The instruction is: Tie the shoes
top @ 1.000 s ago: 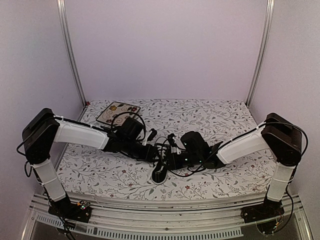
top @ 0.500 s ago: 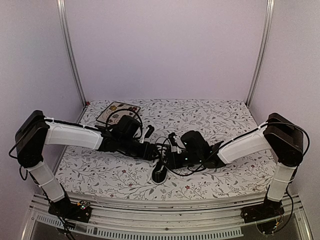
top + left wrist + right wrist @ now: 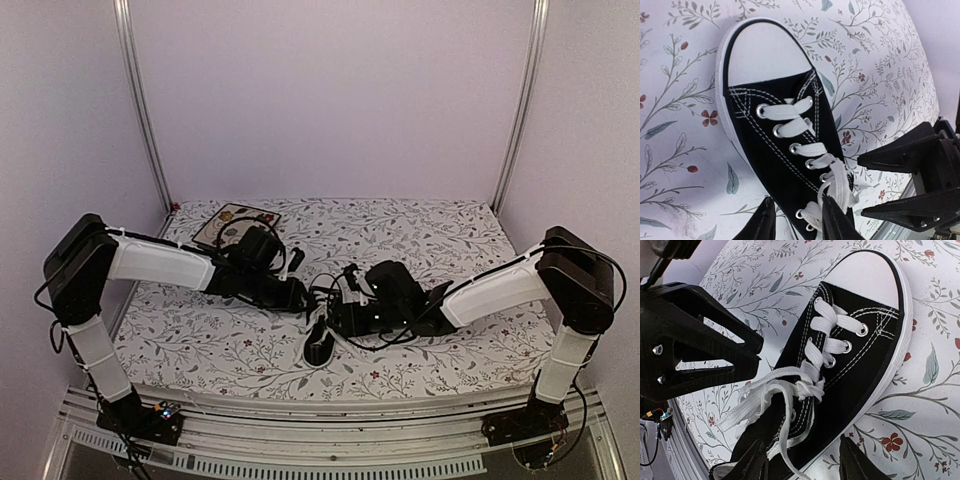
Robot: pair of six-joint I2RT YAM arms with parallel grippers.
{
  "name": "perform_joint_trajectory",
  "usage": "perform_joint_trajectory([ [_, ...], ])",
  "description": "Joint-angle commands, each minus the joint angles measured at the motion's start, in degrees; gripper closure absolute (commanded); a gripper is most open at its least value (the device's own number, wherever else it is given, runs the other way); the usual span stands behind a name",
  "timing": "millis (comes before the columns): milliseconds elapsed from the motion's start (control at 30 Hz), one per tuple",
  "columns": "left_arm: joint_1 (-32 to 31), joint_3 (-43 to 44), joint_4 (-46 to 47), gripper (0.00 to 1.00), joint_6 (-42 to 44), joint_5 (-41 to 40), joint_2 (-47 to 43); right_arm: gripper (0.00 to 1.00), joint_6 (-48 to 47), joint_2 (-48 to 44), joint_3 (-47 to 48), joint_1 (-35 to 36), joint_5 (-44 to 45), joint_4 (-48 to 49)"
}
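Observation:
The black canvas shoe (image 3: 785, 165) with its white toe cap lies on the floral cloth, also seen in the top view (image 3: 320, 343). Its white laces (image 3: 807, 385) are drawn into a loose knot, with ends trailing off to the side (image 3: 737, 412). My left gripper (image 3: 797, 222) is only partly open. It straddles the shoe's side panel and lowest eyelets, and one finger (image 3: 834, 220) lies over the lace. My right gripper (image 3: 802, 462) is half open around the shoe's ankle end, holding nothing. The two grippers face each other closely across the shoe (image 3: 300, 293) (image 3: 345, 312).
A square floral plate (image 3: 222, 222) sits at the back left, partly behind the left arm. Black cables loop over both wrists. The patterned cloth (image 3: 450, 240) covers the table. Side walls and metal posts enclose it.
The left arm swung outward to the left and came back, its gripper staying at the shoe's laces. The right arm shifted slightly.

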Motion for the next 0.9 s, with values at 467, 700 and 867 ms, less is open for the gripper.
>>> perform_joint_trajectory([
  [467, 1.0, 1.1, 2.9, 0.67, 0.5, 5.8, 3.5, 0.58, 1.5, -0.8, 0.2, -0.4, -0.7, 0.3],
  [700, 1.0, 1.1, 3.6, 0.66, 0.7, 6.8, 3.8, 0.66, 1.4, 1.0, 1.7, -0.4, -1.9, 0.7],
  [867, 1.1, 0.8, 4.7, 0.65, 0.6, 7.3, 3.8, 0.67, 1.2, 1.8, 2.6, -0.4, -2.3, 0.7],
])
